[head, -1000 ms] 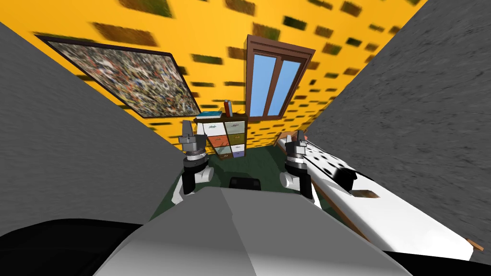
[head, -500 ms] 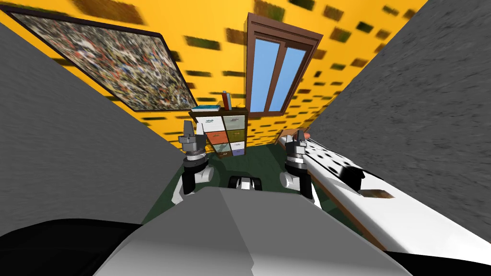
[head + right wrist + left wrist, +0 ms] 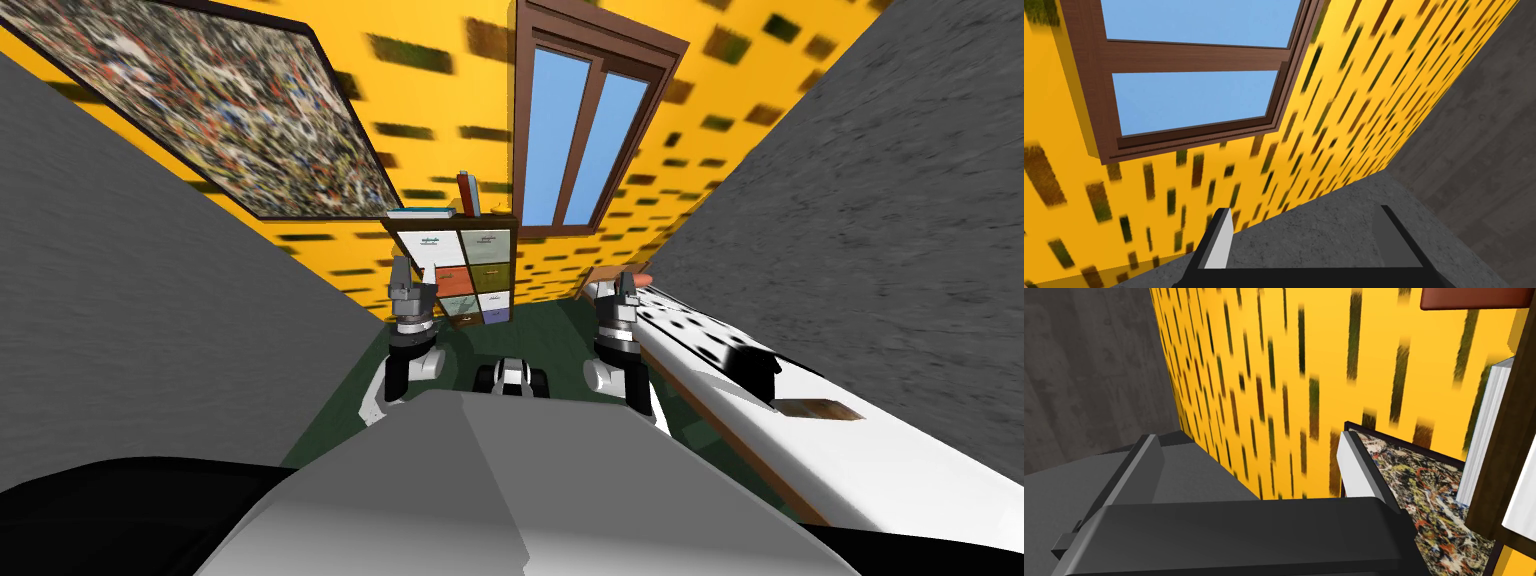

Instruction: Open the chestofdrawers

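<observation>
A dark brown chest of drawers (image 3: pixel 468 272) stands against the yellow wall ahead, to the left of the window, with drawer fronts in white, orange, olive, grey-green and purple, all flush. My left gripper (image 3: pixel 413 276) is raised in front of its left side, still short of it; its fingers (image 3: pixel 1355 463) stand open and hold nothing. My right gripper (image 3: pixel 626 285) is raised to the chest's right, beside the bed, and its fingers (image 3: pixel 1220 239) are open and empty too.
Books (image 3: pixel 432 211) lie flat and an upright red book (image 3: pixel 466 192) stands on the chest's top. A bed with a white, black-spotted cover (image 3: pixel 740 365) runs along the right. Grey walls (image 3: pixel 150 300) close in on both sides. Dark green floor (image 3: pixel 545 335) leads to the chest.
I have moved forward: the chest of drawers, window and painting have grown and shifted up. My left gripper now overlaps the chest's left edge. Both grippers stay open.
</observation>
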